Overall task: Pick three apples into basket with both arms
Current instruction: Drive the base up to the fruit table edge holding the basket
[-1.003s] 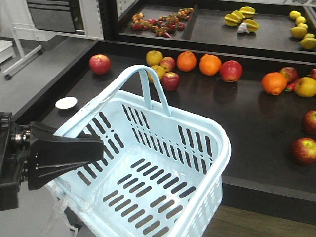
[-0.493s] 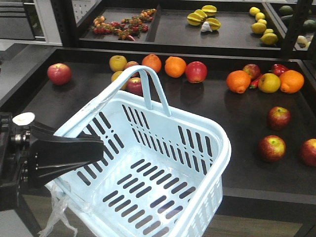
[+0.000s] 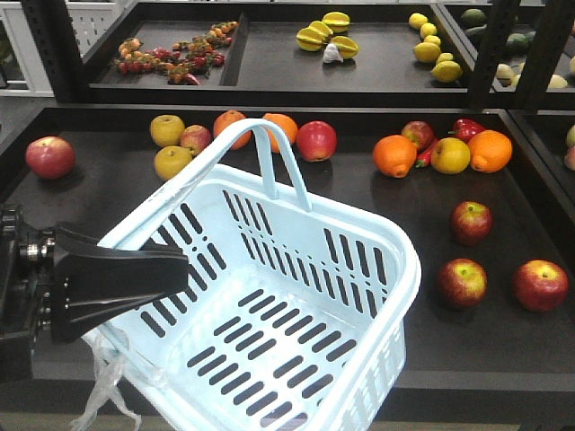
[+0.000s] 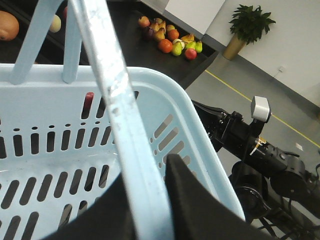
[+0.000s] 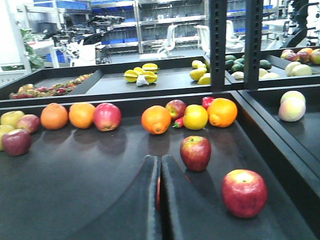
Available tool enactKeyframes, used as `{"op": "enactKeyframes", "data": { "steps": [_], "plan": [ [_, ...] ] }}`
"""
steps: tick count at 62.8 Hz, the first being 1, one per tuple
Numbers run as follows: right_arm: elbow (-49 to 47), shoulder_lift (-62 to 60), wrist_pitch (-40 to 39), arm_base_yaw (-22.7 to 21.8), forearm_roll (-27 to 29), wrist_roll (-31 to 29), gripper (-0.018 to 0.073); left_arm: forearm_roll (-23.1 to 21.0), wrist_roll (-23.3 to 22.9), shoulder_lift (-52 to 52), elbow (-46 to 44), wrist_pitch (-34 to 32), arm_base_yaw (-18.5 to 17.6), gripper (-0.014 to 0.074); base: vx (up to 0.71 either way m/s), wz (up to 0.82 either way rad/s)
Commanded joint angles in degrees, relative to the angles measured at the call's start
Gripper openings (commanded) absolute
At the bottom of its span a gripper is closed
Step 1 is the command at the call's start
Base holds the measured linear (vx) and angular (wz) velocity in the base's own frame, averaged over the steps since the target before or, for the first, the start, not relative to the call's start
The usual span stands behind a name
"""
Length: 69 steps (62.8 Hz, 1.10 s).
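The basket (image 3: 404, 256) is being held up in the lower middle of the frame, mouth up. Its long side seems to be running from upper left to lower right. Its handle is being clamped by the left gripper (image 3: 172, 268). The three apples (image 3: 471, 222) are being left lying on the table (image 3: 377, 206) at the right. The right gripper (image 5: 160, 160) is being pressed together.

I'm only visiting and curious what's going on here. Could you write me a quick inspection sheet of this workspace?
surface: black shelf, fruit scattered on it.
job's things: basket empty; three red apples lie on the shelf at right.
clutter: oranges, yellow apples; starfruit on the tier behind.
end effectors: left end effector clamped on the basket handle; right end effector fingers nearly together, holding nothing.
cables: thin black ones below the right arm.
surroundings: potted plant, grey floor.
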Motion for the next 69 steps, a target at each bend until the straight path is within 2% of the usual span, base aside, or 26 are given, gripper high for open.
{"op": "enactKeyframes", "data": {
  "steps": [1, 69],
  "plan": [
    [0.8, -0.6, -4.3, -0.3, -0.6, -0.4, -0.0001, -1.6, -0.8, -0.8, -1.8, 0.9, -0.1, -0.0008, 0.12, -0.15],
    [0.8, -0.6, -4.3, -0.3, -0.6, -0.4, -0.0001, -1.6, -0.8, -0.8, -1.8, 0.9, -0.1, -0.0008, 0.1, -0.02]
  ]
}}
